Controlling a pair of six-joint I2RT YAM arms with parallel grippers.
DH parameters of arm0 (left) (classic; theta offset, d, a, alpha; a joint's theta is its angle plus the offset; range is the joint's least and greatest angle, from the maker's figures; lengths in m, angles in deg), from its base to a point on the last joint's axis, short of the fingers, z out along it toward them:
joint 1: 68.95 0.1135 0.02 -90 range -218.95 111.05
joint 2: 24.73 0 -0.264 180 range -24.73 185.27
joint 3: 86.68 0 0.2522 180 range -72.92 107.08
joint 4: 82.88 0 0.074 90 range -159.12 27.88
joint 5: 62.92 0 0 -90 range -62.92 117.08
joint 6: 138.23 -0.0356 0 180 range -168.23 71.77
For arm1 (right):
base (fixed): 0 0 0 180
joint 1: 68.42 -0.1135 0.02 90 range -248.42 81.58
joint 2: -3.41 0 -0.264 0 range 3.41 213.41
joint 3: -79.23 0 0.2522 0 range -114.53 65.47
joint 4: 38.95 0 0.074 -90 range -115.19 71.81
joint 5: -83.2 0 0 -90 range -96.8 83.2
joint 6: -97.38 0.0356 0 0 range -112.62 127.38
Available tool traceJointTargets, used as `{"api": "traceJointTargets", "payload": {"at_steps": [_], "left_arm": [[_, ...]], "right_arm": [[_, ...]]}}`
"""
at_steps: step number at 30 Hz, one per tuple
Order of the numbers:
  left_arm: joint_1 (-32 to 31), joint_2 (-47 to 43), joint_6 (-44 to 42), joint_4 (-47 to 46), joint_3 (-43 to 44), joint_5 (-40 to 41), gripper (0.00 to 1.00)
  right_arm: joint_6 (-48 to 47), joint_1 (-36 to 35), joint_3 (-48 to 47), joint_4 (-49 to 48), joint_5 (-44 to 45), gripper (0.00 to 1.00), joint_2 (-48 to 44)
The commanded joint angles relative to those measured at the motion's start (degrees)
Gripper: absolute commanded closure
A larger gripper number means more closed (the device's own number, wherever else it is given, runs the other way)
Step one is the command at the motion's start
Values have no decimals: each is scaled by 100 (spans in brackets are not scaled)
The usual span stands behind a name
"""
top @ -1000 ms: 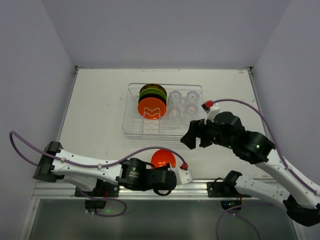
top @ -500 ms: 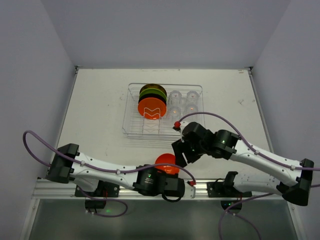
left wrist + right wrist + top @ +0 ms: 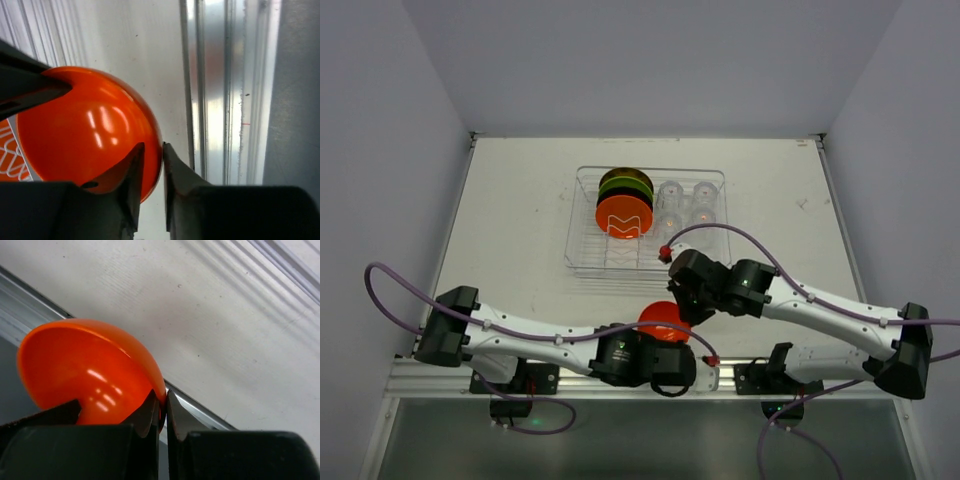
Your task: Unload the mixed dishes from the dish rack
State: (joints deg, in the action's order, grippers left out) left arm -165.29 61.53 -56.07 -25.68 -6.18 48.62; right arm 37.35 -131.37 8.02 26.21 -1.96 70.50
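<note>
Orange and glossy, the bowl [image 3: 663, 320] hangs between both sets of fingers at the near edge of the table [image 3: 520, 200], and you have it gripped from two sides.

Your left gripper [image 3: 153, 170] has its fingers drawn nearly together across the bowl's rim. One finger lies over the inner wall and the other sits just outside the edge. Only a thin slit shows between them.

Your right gripper [image 3: 163, 410] is pinched tight on another stretch of the rim. The thin orange lip is squeezed between its two fingers with almost no gap left.

From the left wrist, the bowl's open inside shows up and to the left of the fingertips, and a metal rail [image 3: 210, 100] runs just to their right. From the right wrist, the bowl again shows up and to the left of the fingertips, with bare table beyond them.

Seen from above, the rack [image 3: 580, 255] sits past both sets of fingertips, farther up the table and apart from the bowl. Inside it the plates [image 3: 624, 215] stand on edge in the left part, with an orange one at the front. The clear glasses [image 3: 685, 208] are grouped just beside the plates in the right part. Neither gripper touches the rack.
</note>
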Motion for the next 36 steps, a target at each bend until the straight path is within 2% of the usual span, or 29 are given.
{"api": "traceJointTargets", "payload": {"at_steps": [1,2,3,4,7,9,10,12,13,15,16,18,19,22,24,25,32,36], "left_arm": [[404,-117,-210,-194,-30,622,72],[614,-188,-227,-274,-12,649,63],[712,-258,-262,-362,5,624,12],[791,-398,-271,-476,67,649,0],[879,-697,-236,-582,216,1184,0],[923,-925,-192,-914,261,1711,0],[993,-1188,-166,-1082,243,2418,0],[1186,-1601,-131,-1651,190,3107,0],[1457,-1716,87,-1742,312,3232,0],[2036,-1988,709,-1769,479,3443,0],[2231,-2068,1087,-1725,576,3558,0],[2635,-2357,1773,-1402,726,3778,0],[2985,-2472,2464,-1278,726,3735,0],[3357,-2982,3539,-759,578,3462,0],[3446,-3350,3824,-618,263,3523,0],[3542,-3448,3842,-626,156,3498,0],[3885,-3432,3877,-231,-301,3251,0],[4507,-3493,3572,-712,-635,2682,0]], "right_arm": [[-45,29,-240,20,262,100,-257],[-62,160,-240,2,237,100,-275],[-97,257,-214,-24,219,100,-284],[-123,345,-188,-103,184,100,-293],[-378,994,-222,-104,53,100,-407],[-641,1950,-354,-173,-272,100,-670],[-686,2685,-424,-261,-360,100,-758],[-660,3427,-626,-541,-449,100,-968],[-521,4222,-662,-734,-466,100,-1022],[-292,5044,-618,-1487,-1200,100,-970],[-134,5718,-636,-1675,-1309,100,-857],[349,6206,-741,-2192,-1293,100,-358],[490,6626,-767,-2422,-1049,100,-163],[825,7015,-1153,-2723,-259,100,978],[913,7148,-1610,-2714,-299,100,1611],[870,7201,-1951,-2705,-439,100,2171],[624,7192,-2814,-2802,-194,100,3810],[448,7192,-3597,-2082,-449,100,4680]]}}
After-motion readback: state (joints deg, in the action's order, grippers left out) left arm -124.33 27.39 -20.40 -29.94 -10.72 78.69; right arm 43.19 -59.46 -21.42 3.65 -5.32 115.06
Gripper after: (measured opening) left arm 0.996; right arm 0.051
